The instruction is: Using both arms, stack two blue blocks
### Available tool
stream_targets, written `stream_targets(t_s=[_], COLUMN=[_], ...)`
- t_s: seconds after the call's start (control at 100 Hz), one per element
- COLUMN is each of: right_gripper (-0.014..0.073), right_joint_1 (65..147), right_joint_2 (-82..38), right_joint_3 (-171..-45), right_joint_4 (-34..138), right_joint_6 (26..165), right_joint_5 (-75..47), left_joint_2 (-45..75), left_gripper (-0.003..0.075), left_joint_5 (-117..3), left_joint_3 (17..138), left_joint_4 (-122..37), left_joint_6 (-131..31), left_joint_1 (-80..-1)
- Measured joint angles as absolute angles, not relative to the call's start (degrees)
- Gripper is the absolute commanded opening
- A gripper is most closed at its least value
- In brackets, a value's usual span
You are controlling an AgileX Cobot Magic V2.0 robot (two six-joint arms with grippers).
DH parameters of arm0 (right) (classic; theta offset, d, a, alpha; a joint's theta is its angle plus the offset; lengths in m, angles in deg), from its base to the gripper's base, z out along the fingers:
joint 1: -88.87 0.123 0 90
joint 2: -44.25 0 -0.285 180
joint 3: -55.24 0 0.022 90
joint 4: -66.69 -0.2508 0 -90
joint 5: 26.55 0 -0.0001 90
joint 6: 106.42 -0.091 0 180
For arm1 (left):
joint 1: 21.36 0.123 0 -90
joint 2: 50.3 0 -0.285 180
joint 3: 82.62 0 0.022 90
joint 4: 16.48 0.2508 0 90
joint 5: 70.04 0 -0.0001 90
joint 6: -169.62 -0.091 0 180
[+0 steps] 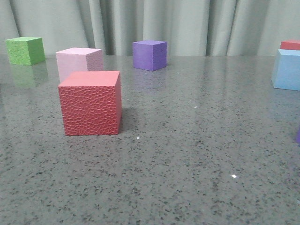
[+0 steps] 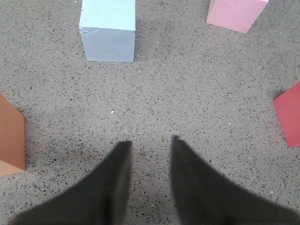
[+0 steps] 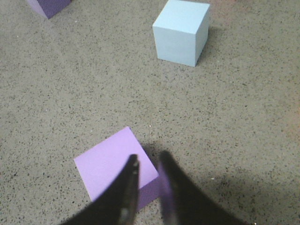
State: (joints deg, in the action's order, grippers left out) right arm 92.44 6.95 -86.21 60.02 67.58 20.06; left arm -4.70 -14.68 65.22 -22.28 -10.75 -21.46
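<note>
One pale blue block [image 1: 287, 70] stands at the table's right edge in the front view, with a red cube [image 1: 290, 44] just behind it. A pale blue block [image 3: 182, 32] also shows in the right wrist view, well ahead of my right gripper [image 3: 149, 156]. That gripper has a narrow gap, is empty, and hovers over the corner of a light purple cube [image 3: 110, 161]. The left wrist view shows a pale blue block [image 2: 108, 30] ahead of my left gripper [image 2: 150, 140], which is open, empty and high over bare table. Neither gripper shows in the front view.
A large red cube [image 1: 90, 103] stands at front left, with a pale pink cube [image 1: 78, 61] behind it. A green cube [image 1: 25, 50] is at back left and a dark purple cube [image 1: 149, 55] at back middle. An orange cube [image 2: 10, 136] stands left of the left fingers.
</note>
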Motion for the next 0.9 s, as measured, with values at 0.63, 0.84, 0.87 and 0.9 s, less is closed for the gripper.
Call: stream_targets(t_s=[0.63,0.84,0.87,0.9], right_gripper=[0.0588,0.0588,0.0588,0.0588], right_joint_1=[92.44,92.32,92.22,91.84], right_joint_2=[0.99,-11.98,-14.35,-16.29], right_joint_3=[-92.26,-102.56,-103.9,-105.24], right_joint_4=[56.93,56.93,56.93,56.93], right_joint_6=[66.54,66.32,66.32,66.32], right_joint_5=[14.2,14.2,14.2,14.2], left_joint_2=[-4.7,-4.7,-4.7,-4.7], left_gripper=[0.062,0.062,0.062,0.062], left_joint_5=[-14.68,-14.68,-14.68,-14.68], left_joint_3=[65.22,65.22,65.22,65.22], left_joint_4=[-22.28,-22.28,-22.28,-22.28], left_joint_6=[-10.75,-10.75,-10.75,-10.75], left_joint_1=[-21.46,-21.46,-21.46,-21.46])
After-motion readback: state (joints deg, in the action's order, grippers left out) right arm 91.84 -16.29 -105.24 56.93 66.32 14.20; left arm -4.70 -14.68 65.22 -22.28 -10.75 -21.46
